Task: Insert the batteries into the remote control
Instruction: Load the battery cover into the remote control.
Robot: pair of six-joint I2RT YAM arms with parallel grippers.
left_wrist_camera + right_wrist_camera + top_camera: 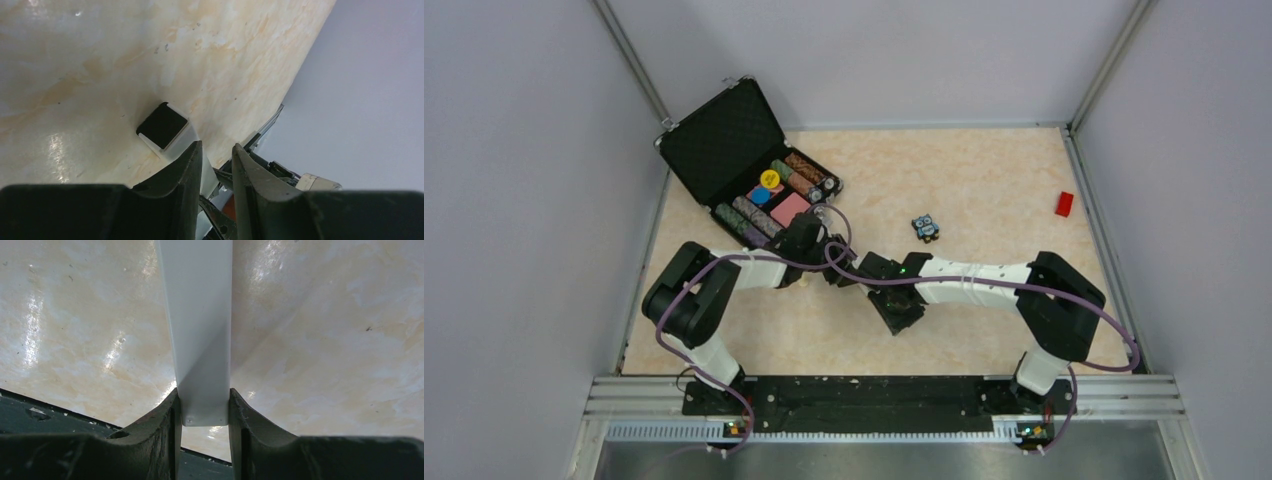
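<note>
White remote (pixel 202 330): gripped across its width at one end by the right fingers (pixel 165 425), which are closed against both long edges. The bar runs straight away from them, over the marbled beige tabletop (pixel 984 180).

In the left wrist view the dark end (pixel 162 125) lies low against the tabletop, and the white body runs back behind one of the left fingers (pixel 187 170). These stand a narrow gap apart. It cannot be told whether they hold anything.

From above, both arms meet near the middle of the tabletop, left of centre, and cover the remote there.

A black case (pixel 724 140) lies open at the far left, with rolls of chips (pixel 789 185) in it. A small blue-and-black gadget (pixel 926 228) lies just beyond the right arm. A red block (pixel 1064 203) lies well apart at the far right.
</note>
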